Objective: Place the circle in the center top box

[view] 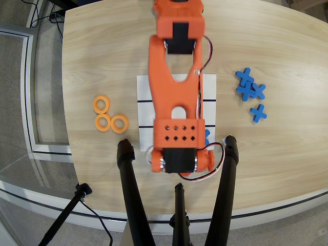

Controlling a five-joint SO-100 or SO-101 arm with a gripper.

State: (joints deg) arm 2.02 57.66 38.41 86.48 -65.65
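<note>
Three orange circles (101, 104) (103, 122) (119, 123) lie flat on the wood left of the white grid sheet (146, 102). The orange arm (174, 97) stretches down over the grid's middle column, and its wrist housing (176, 158) hangs over the sheet's lower edge. The center top box, the middle cell of the row farthest from the base, is hidden under that wrist. The gripper's fingers are hidden beneath the housing too, so I cannot see whether they hold anything.
A blue cross (207, 137) shows in the grid's lower right cell beside the wrist. Several more blue crosses (249, 89) lie on the wood at right. Black tripod legs (130, 189) (225, 184) rise from the table's near edge.
</note>
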